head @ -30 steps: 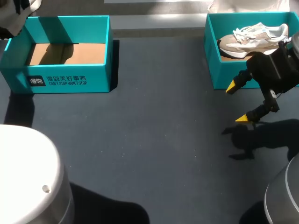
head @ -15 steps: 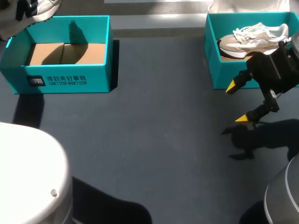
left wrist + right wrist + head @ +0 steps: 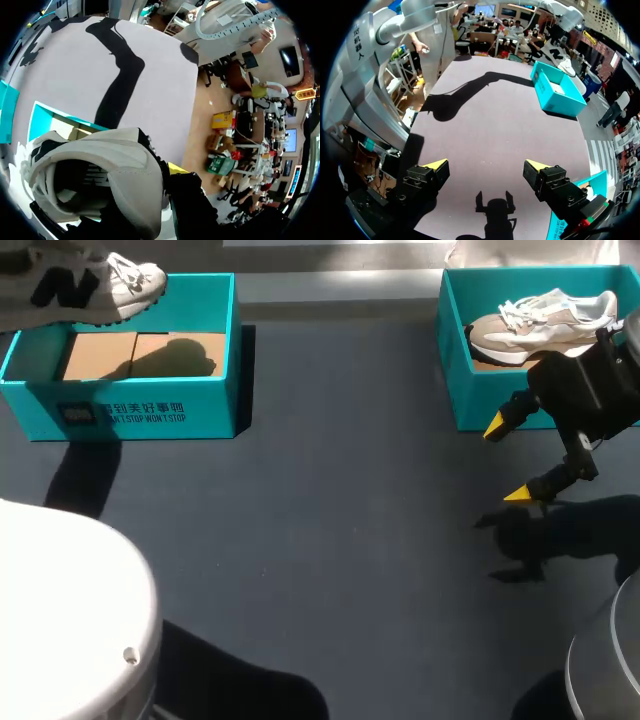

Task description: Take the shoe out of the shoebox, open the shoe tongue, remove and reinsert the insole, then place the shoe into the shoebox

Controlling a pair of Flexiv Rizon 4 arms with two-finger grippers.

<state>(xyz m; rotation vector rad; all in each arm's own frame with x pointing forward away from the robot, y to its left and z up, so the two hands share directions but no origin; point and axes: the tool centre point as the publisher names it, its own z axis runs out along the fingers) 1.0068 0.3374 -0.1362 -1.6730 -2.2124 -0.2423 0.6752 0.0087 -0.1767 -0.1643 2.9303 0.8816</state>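
— What does everything stand on?
— One table (image 3: 330, 420), with a flat, matte top, dark grey with a faint blue tinge and a few fine pale specks.

— And the light?
— Hard and bright. The shadows have sharp outlines and fall toward the near edge. In the head view a small shadow (image 3: 540, 540) lies between three and four o'clock, a slanting shadow (image 3: 85, 480) at nine, and a broad shadow (image 3: 240, 690) at seven.

— And from the wrists?
— The same top looks paler, a mauve-grey, and each view has a long dark band (image 3: 120, 75) across it.
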